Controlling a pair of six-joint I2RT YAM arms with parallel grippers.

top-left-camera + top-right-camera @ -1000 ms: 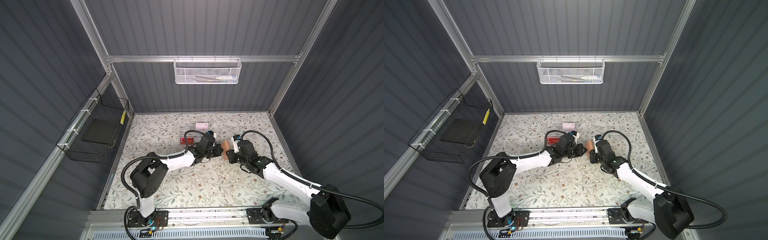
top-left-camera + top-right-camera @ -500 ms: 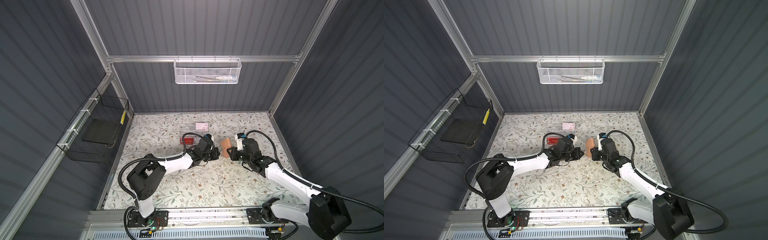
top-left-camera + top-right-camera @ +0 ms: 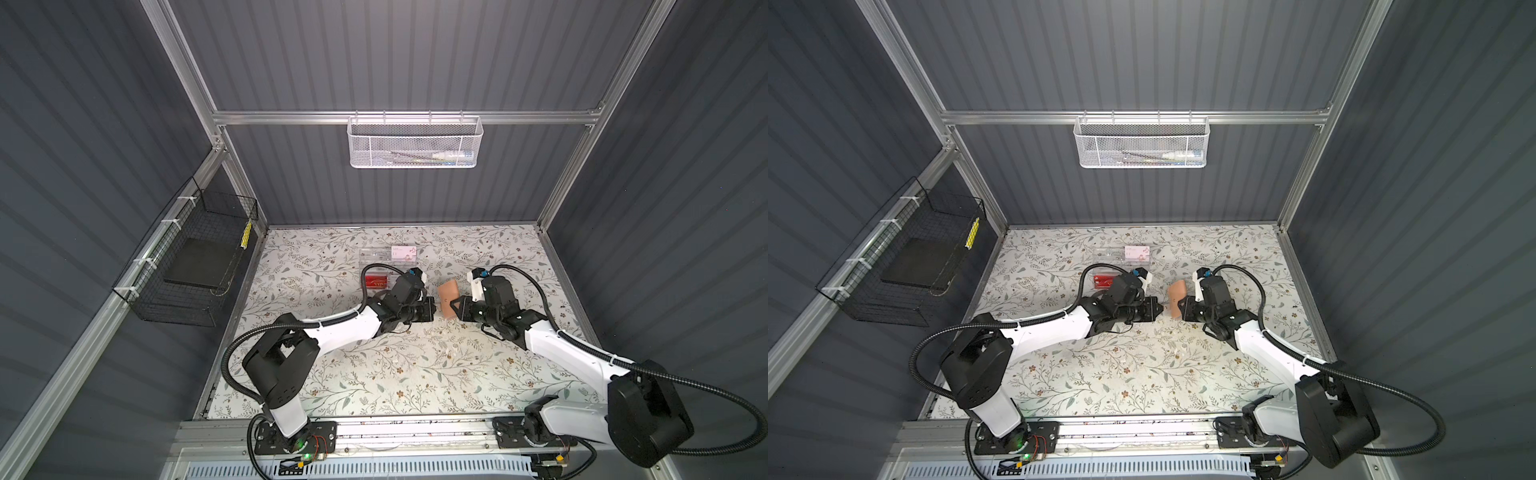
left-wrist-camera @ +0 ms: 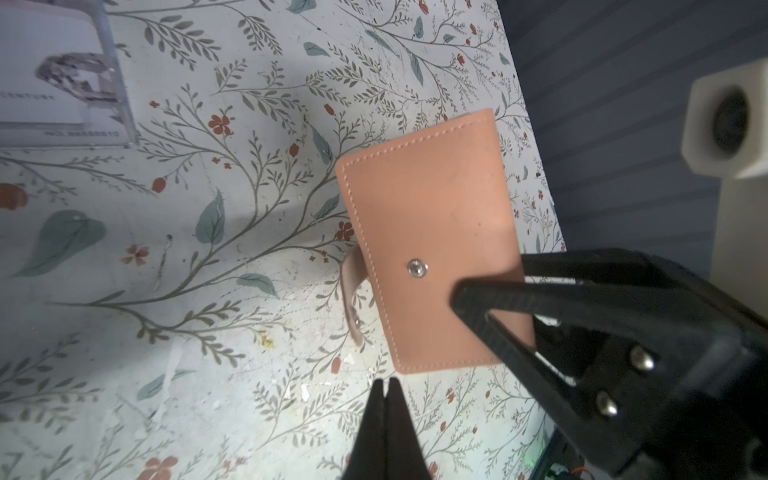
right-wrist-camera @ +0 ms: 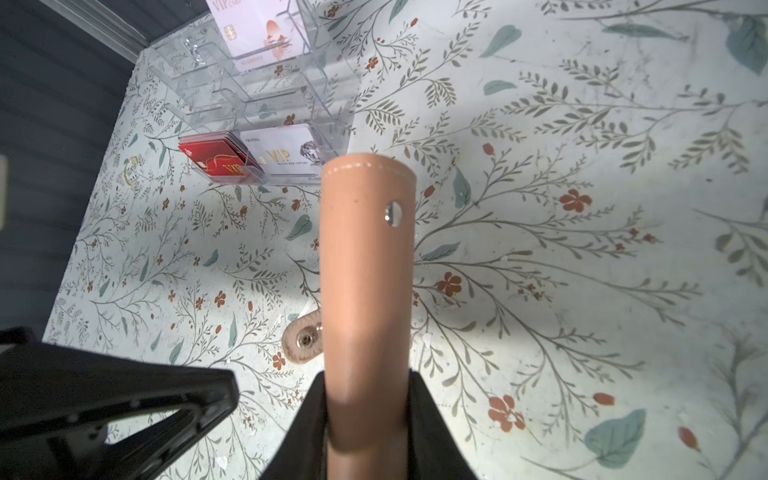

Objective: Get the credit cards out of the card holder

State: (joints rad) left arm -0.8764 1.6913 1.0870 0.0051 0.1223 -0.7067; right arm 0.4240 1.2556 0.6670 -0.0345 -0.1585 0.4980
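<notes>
Card holder point(image 3: 449, 296) is mid-frame in both top views, closed, its long axis running up-frame away from my right claw point(image 5: 368, 388), which is clamped on its near end. Its snap strap point(image 5: 303, 343) hangs loose. My left claw point(image 4: 386, 388) is pressed together just beside the holder's corner; both forearms reach low toward centre, claws facing.

The right hand point(image 5: 368, 384) pinches the peach card holder point(image 5: 365, 291) edge-on between its two black fingers point(image 5: 428, 419), over the floral bench point(image 5: 582, 291). Its snap strap point(image 5: 303, 343) hangs loose beside it. Beyond, a clear acrylic box point(image 5: 266, 95) holds red credit cards point(image 5: 216, 160) and a white VIP card point(image 5: 282, 151) side by side
</notes>
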